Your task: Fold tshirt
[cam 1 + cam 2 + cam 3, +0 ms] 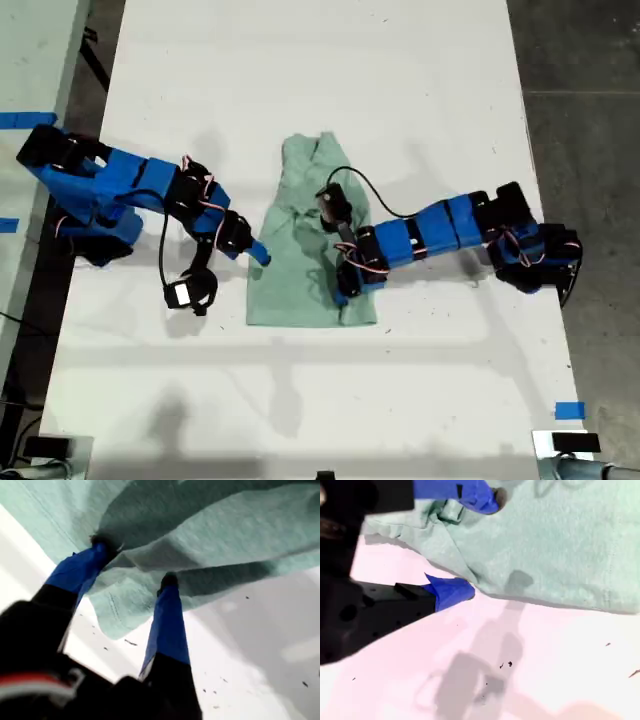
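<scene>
The tshirt (pixel 300 275) lies mid-tabletop (pixel 400 80), partly folded into a narrow strip, collar end away from the hem, with creases bunched around the chest.

My first gripper (pixel 345 288) sits on the tshirt's hem-side half, toward the exterior view's right edge of the cloth. In its own wrist view the gripper (pixel 135 562) has its fingers apart, with a raised fold of the tshirt (pixel 240 540) between the tips. Nothing is pinched.

My second gripper (pixel 258 250) is at the opposite long edge of the tshirt. In its wrist view the gripper (pixel 477 545) is also spread, one finger over the tshirt (pixel 560 545) and the other well above the tabletop just beside the edge.

The main risk is a poor bite. The cloth looks thin and soft, so closing here could catch one layer only, or several, and drag the fold askew. Once lowered, the finger beside the edge may slide along the tabletop and push the edge into a wrinkle instead of getting under it. If the two arms pull unevenly, the strip could twist or come undone.
</scene>
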